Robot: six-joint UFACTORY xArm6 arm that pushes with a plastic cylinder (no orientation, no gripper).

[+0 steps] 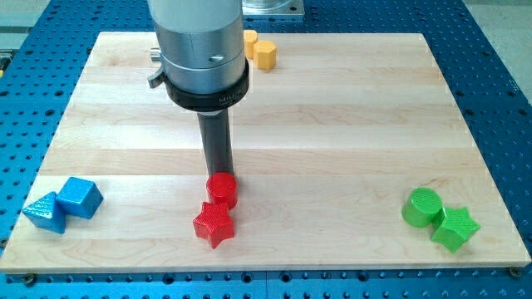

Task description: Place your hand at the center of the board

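My tip (pixel 221 172) is at the lower end of the dark rod, left of the board's middle and toward the view's bottom. It sits right behind the red cylinder (pixel 222 190), hidden by it. A red star (pixel 214 224) lies just below the cylinder, touching it. The wooden board (pixel 332 124) fills most of the view.
A blue cube (pixel 80 197) and a blue triangular block (pixel 46 213) sit at the bottom left. A green cylinder (pixel 422 207) and a green star (pixel 455 228) sit at the bottom right. Yellow blocks (pixel 262 51) lie at the top edge, partly hidden by the arm.
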